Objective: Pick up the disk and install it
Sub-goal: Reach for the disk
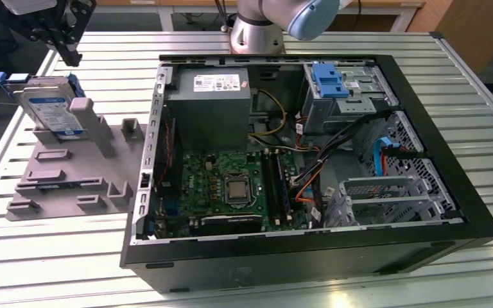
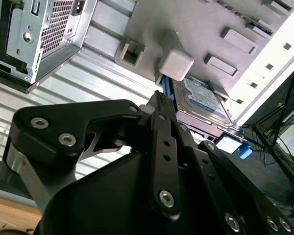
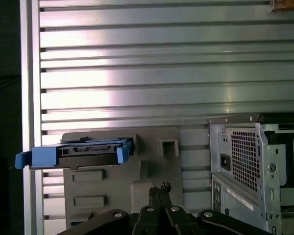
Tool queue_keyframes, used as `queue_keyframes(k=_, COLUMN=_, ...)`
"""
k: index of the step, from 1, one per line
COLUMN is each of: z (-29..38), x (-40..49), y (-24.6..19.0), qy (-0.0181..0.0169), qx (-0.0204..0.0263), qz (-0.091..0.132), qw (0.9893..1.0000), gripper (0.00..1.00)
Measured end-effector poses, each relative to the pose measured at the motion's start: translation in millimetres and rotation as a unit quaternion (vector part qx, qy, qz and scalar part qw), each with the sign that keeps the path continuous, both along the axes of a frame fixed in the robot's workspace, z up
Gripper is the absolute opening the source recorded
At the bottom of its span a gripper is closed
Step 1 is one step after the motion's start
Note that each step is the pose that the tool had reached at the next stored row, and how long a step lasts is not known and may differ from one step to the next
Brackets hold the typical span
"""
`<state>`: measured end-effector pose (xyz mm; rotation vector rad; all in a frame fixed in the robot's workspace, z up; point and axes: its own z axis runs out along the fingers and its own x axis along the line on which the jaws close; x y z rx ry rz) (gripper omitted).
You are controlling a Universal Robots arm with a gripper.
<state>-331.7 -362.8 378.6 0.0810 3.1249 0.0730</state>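
Disk (image 1: 48, 109) stands in grey holder (image 1: 67, 173) on slatted metal table (image 1: 49, 256) — gripper (image 1: 72, 59) near.

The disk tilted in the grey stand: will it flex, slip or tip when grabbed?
Probably rigid: the disk is a flat metal slab in a blue carrier. Likely heavy for its size. It stands on edge, tilted, in the grey stand, so a sideways nudge could tip it; its metal faces may be slippery.

At upper left the gripper (image 1: 69, 56) hangs above the disk (image 1: 48, 110), which stands tilted in a grey holder (image 1: 75, 173). An open computer case (image 1: 298, 256) occupies the centre.
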Motion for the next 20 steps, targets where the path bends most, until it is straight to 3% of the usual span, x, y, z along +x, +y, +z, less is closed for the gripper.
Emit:
queue_keyframes(k=14, z=-2.2, x=-9.1, y=1.0, qy=0.0000, qx=0.0007, qz=0.005, qw=1.0000, gripper=0.11)
queue_keyframes(k=20, z=-2.6, x=-17.3, y=3.2, qy=-0.0001, qx=0.0007, qz=0.005, qw=1.0000, gripper=0.11)
